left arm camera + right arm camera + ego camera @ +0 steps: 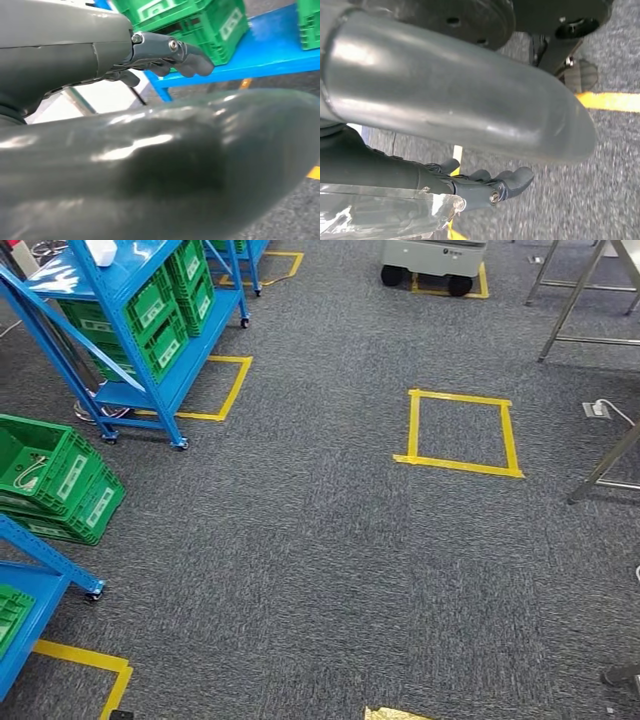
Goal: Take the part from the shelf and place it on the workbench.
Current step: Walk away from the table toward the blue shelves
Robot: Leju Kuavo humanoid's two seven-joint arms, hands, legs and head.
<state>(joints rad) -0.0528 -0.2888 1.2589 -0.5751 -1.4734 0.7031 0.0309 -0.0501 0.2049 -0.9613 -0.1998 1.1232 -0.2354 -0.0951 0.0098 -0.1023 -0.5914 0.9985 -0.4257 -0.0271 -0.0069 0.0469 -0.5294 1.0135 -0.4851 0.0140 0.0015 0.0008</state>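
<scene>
Beside the left hand [166, 52] (empty, fingers loosely apart) stands the shelf [241, 62] with crates [203, 22]; the right hand [490, 187] hangs empty too.

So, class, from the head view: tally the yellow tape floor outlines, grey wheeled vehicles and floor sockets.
Yellow tape outlines: 5
Grey wheeled vehicle: 1
Floor socket: 1
Total: 7
</scene>
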